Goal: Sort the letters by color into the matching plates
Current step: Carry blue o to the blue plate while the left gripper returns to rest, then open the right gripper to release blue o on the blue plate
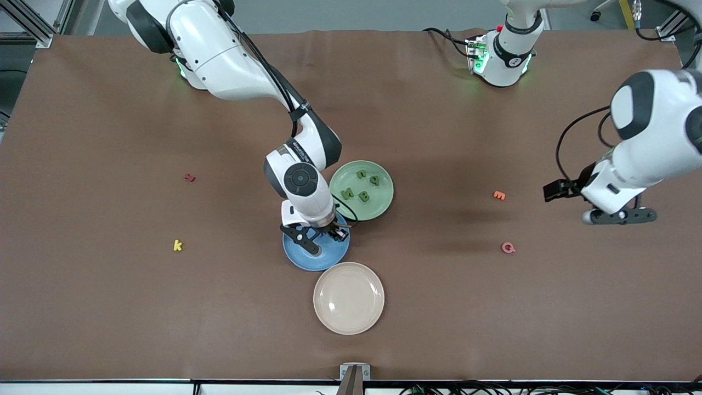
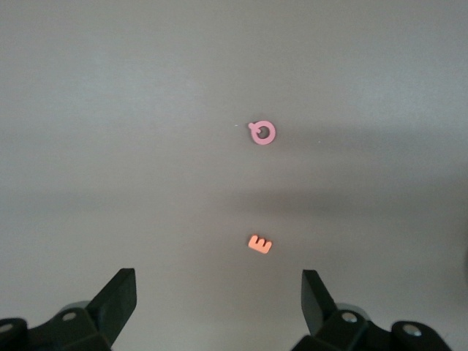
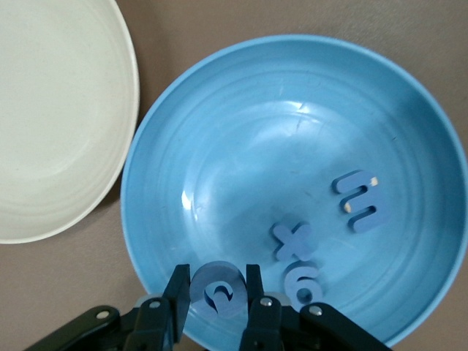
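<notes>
A: Where is the blue c (image 3: 219, 293)?
B: Clamped between the fingers of the right gripper (image 3: 218, 303), over the blue plate (image 3: 241, 131). Three blue letters already lie in that plate: an E (image 3: 358, 201), an x (image 3: 292, 240) and a g (image 3: 303, 285), the x and g just beside each other.

A: And the green ones?
B: Four green letters (image 1: 362, 185) sit in the green plate (image 1: 384, 206), which lies just beside the blue plate, farther from the front camera.

A: What else is close by?
B: A cream plate (image 1: 349, 298), nearer the front camera, just beside the blue one.

A: The other arm?
B: It is moving. The left gripper (image 2: 218, 300) hangs over bare table toward its own end, jaws wide apart, holding nothing. An orange E (image 2: 259, 244) and a pink Q (image 2: 262, 132) lie below it. A yellow k (image 1: 177, 245) and a small dark red letter (image 1: 190, 178) lie toward the right arm's end.
</notes>
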